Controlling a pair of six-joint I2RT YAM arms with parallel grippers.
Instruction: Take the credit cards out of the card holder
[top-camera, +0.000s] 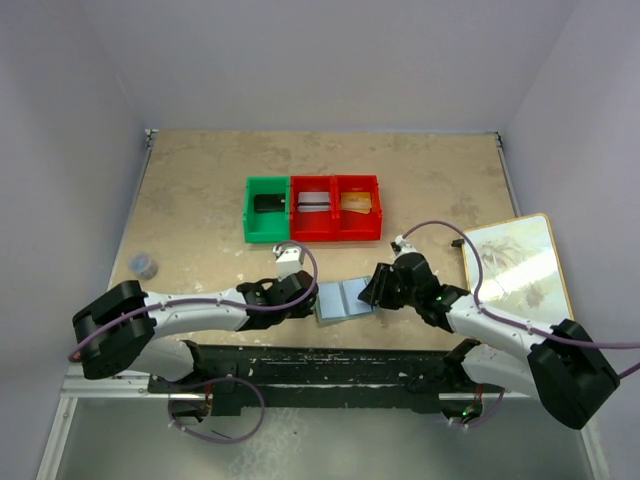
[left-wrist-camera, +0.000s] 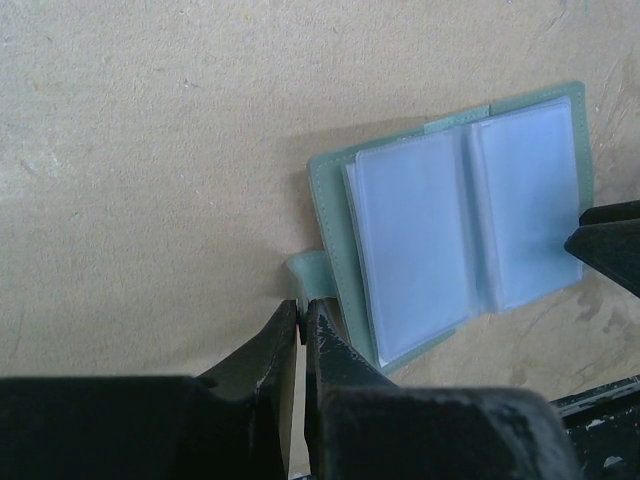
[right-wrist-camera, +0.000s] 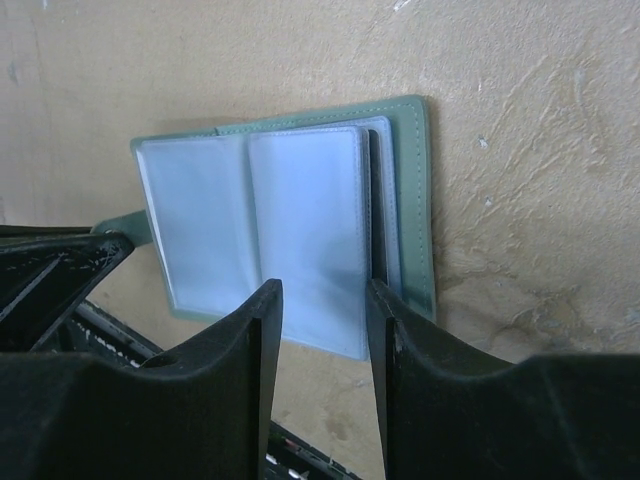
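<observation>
Left tool (left-wrist-camera: 302, 314) closed together at the snap tab (left-wrist-camera: 305, 268); right tool (right-wrist-camera: 322, 320) apart, astride the card holder (right-wrist-camera: 300, 220), which lies open near-centre.
The wrist views show its clear sleeves; open counter (top-camera: 200, 190) lies to the far left.

The beige table (top-camera: 200, 180) carries the card holder (top-camera: 343, 301), lying open near the front edge. A green bin (top-camera: 249, 212) and two red bins (top-camera: 336, 233) stand mid-table in one row. A small clear round object (top-camera: 144, 265) lies left, a framed picture (top-camera: 515, 265) right.
</observation>
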